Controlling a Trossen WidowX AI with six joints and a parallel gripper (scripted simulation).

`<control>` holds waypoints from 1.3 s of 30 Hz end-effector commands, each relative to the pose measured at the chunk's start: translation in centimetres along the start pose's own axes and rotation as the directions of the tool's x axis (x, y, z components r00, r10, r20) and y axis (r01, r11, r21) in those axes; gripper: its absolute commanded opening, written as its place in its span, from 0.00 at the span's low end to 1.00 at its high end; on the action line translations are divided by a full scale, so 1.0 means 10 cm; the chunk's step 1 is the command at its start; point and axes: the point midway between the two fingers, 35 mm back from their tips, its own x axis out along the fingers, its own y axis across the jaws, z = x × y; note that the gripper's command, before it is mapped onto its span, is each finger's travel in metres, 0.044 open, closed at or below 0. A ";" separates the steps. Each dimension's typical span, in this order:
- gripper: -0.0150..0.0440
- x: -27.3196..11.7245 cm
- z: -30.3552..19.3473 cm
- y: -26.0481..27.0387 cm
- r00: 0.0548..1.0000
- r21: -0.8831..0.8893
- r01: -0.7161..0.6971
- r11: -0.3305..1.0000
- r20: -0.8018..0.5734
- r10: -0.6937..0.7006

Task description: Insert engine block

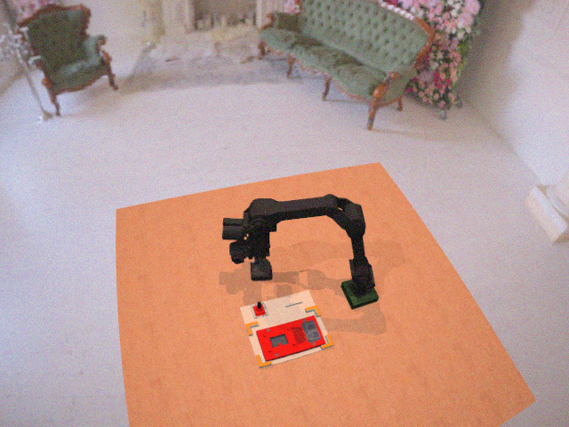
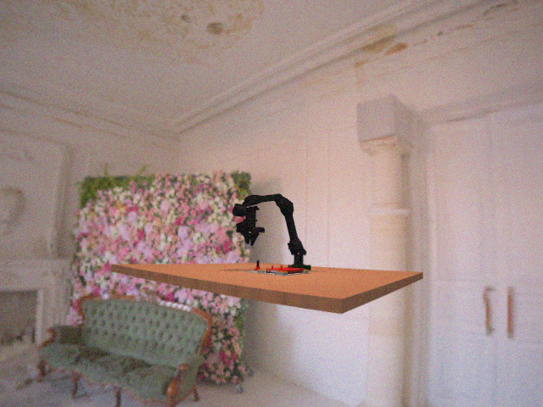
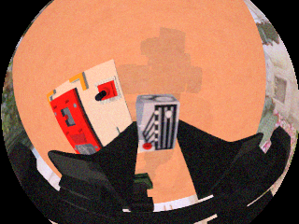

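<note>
My gripper points down and is shut on the grey engine block, which has black stripes and a red spot. It holds the block well above the table. The red car body lies flat on a pale board, to the left of the block in the wrist view. Its opening shows grey inside, with a small red notch at one edge in the top view. The slot side of the block cannot be made out. The block is hidden in the top view.
The pale board has orange corner brackets around the car body. A red piece with an upright black knob stands on it beside the car. The arm's green base is to the right of the board.
</note>
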 end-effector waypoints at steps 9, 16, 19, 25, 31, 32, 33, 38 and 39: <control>0.25 0.09 0.02 0.28 1.000 -0.407 0.001 0.913 0.002 0.000; 0.25 0.14 0.02 0.45 1.000 -0.615 0.000 0.789 0.002 0.002; 0.25 0.17 0.02 0.52 1.000 -0.693 0.000 0.721 0.002 0.002; 0.25 0.21 0.01 0.66 1.000 -0.827 0.000 0.562 0.002 0.003; 0.25 0.26 0.00 0.80 1.000 -0.926 0.000 0.379 0.002 0.005; 0.25 0.27 -0.01 0.82 1.000 -0.938 0.001 0.346 0.002 0.005; 0.25 0.27 -0.01 0.84 1.000 -0.950 0.001 0.314 0.002 0.005; 0.25 0.31 -0.03 0.96 1.000 -0.989 0.001 0.145 0.002 0.006; 0.25 0.32 -0.03 0.98 1.000 -0.994 0.002 0.111 0.002 0.006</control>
